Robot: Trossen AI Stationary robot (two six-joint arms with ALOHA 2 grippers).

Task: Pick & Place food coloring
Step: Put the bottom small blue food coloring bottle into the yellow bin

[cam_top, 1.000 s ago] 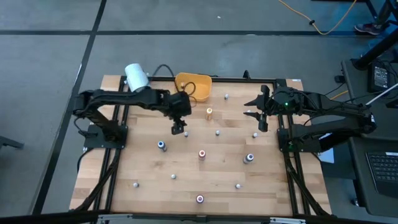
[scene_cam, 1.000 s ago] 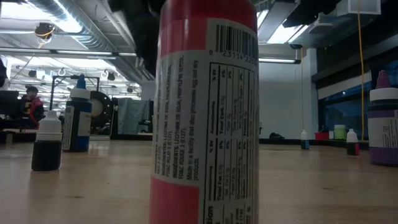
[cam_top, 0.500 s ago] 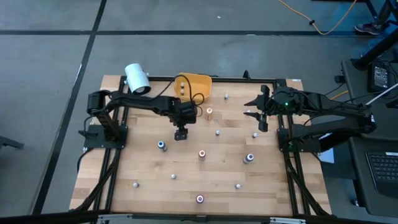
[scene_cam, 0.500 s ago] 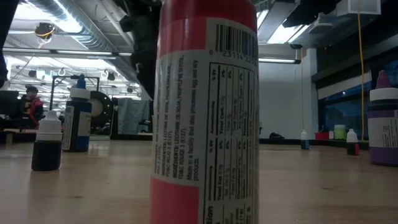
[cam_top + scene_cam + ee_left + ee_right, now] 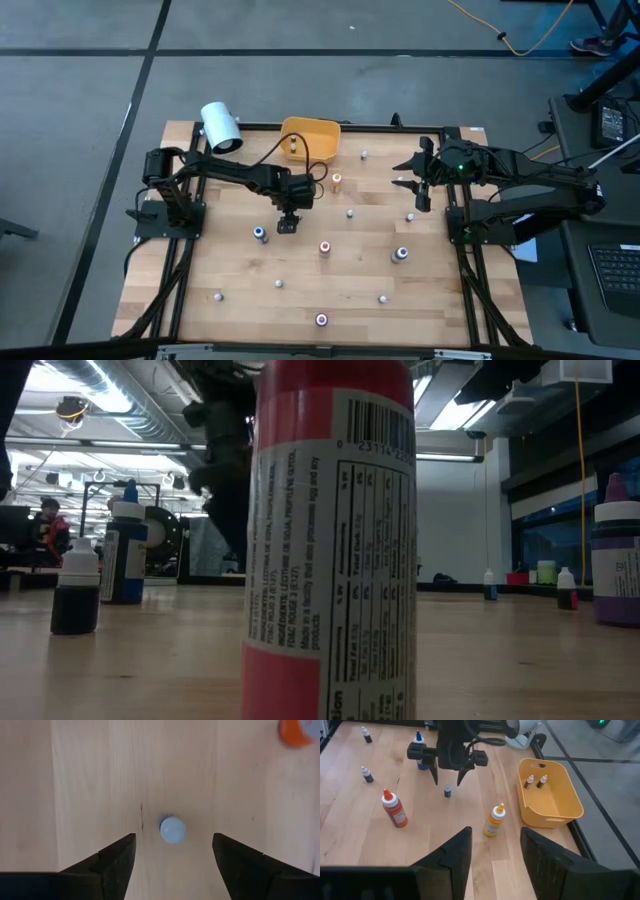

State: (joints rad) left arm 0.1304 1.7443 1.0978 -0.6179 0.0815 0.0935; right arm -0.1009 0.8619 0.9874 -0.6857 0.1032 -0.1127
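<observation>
A small food coloring bottle [image 5: 173, 829] with a pale cap stands upright on the wooden table [image 5: 240, 275], just left of centre in the high view, and the left gripper [image 5: 287, 224] hangs straight above it with its fingers [image 5: 111, 861] spread wide to either side of the cap, apparently lined up so a descent would bracket the bottle for a pinch. In the right wrist view the same bottle [image 5: 448, 790] sits between those parted fingers. Other bottles are scattered across the board, upright and well apart. Two already lie in the yellow bin [image 5: 328, 133] at the upper middle, the likely drop point. The right gripper [image 5: 418, 180] waits at the upper right, its fingers apart and empty.
</observation>
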